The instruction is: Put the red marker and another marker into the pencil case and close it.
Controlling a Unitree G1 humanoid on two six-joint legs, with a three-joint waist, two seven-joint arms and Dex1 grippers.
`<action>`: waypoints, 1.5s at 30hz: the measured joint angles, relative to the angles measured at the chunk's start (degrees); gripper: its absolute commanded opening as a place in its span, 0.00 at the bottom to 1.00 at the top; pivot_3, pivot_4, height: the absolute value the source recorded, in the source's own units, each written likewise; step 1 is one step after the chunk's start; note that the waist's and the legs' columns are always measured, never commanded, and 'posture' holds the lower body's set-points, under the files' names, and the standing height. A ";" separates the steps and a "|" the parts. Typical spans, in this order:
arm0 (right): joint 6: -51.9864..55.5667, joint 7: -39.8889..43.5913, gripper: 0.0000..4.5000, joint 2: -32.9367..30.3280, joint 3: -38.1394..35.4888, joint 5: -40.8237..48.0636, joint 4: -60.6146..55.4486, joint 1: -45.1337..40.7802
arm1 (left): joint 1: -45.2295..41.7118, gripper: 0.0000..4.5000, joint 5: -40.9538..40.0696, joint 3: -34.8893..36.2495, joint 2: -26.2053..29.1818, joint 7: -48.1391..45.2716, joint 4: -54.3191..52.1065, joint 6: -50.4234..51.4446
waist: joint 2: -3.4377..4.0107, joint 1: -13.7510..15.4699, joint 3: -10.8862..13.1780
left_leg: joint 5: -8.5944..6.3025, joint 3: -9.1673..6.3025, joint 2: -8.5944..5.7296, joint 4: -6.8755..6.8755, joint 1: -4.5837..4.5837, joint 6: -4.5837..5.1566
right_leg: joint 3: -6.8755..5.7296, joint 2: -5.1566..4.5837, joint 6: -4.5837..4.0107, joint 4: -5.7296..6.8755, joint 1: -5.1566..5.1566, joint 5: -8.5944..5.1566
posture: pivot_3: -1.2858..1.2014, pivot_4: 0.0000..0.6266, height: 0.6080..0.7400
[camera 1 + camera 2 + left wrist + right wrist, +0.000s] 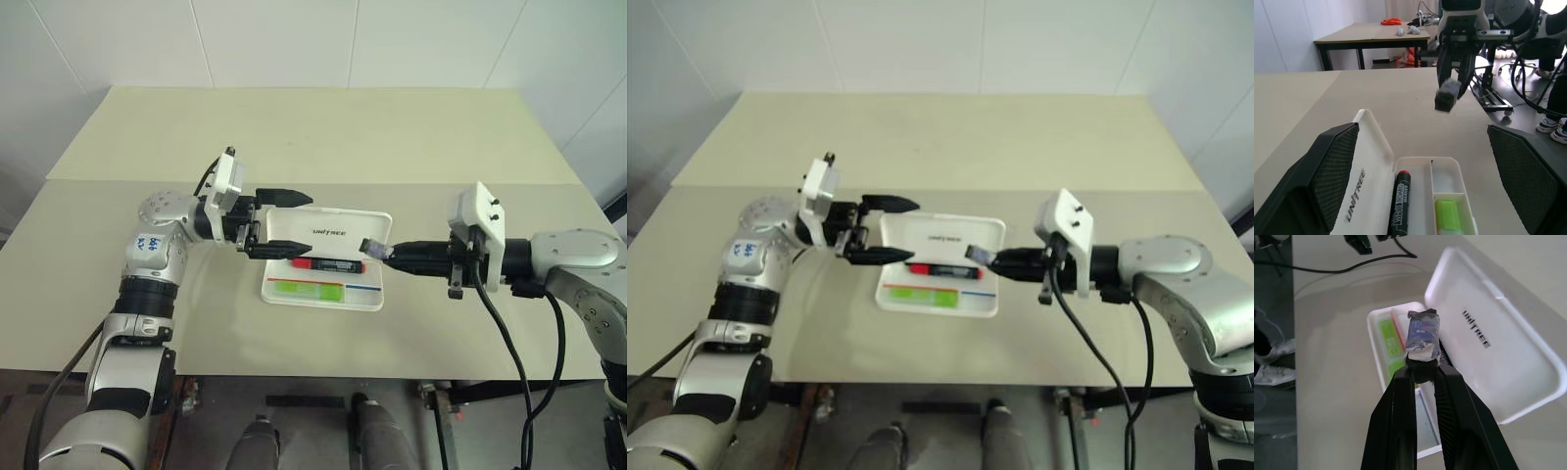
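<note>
The white pencil case (pixel 338 227) lies open in the middle of the table, its lid tilted up at the far side. In its tray the red marker (pixel 328 264) lies lengthwise, and the light green marker (pixel 306 290) sits in the compartment nearer me. My left gripper (pixel 309 225) hovers open over the case's left end, its fingers (pixel 1334 171) spread wide. From the right, my right gripper (pixel 389 254) points at the case's right end, shut on a small blue-grey block (pixel 1422 333) with a white end.
A seam (pixel 118 180) crosses the beige table behind the case. A black cable (pixel 505 343) hangs from my right wrist over the table's front edge. Another table (pixel 1376 34) and a person's shoes (pixel 1550 128) stand beyond the right side.
</note>
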 measured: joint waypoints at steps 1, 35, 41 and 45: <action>-0.73 0.91 0.05 -0.27 1.44 -0.66 0.04 0.77 | 1.09 1.00 -0.52 -0.14 0.01 -0.08 -1.84 0.58 | 0.00 -0.02 0.00 | 0.00 0.01 0.00 0.00 0.01 0.01 | 0.00 0.00 -0.01 0.01 0.00 0.00 | 0.52 0.24 1.00; -18.18 12.53 0.05 6.51 15.44 -17.85 22.32 -6.16 | 17.82 1.00 -4.01 3.36 11.51 -1.64 -12.71 0.33 | -0.01 -0.15 0.00 | 0.01 0.06 0.04 0.08 0.05 0.03 | 0.03 0.03 -0.10 0.06 0.00 -0.04 | 0.52 0.24 1.00; -18.84 12.64 0.13 8.42 16.36 -19.15 24.00 -6.67 | 17.80 1.00 -4.44 3.36 11.03 -0.68 -12.73 0.01 | -0.01 -0.15 0.00 | 0.01 0.05 0.04 0.06 0.04 0.03 | 0.03 0.03 -0.10 0.04 0.00 -0.04 | 0.52 0.24 1.00; -19.68 12.90 0.42 8.66 16.45 -20.09 24.99 -6.93 | 17.76 1.00 -4.54 3.36 11.01 -0.20 -12.73 -0.15 | -0.01 -0.13 0.00 | 0.01 0.05 0.04 0.06 0.04 0.03 | 0.02 0.03 -0.10 0.04 0.00 -0.04 | 0.52 0.24 1.00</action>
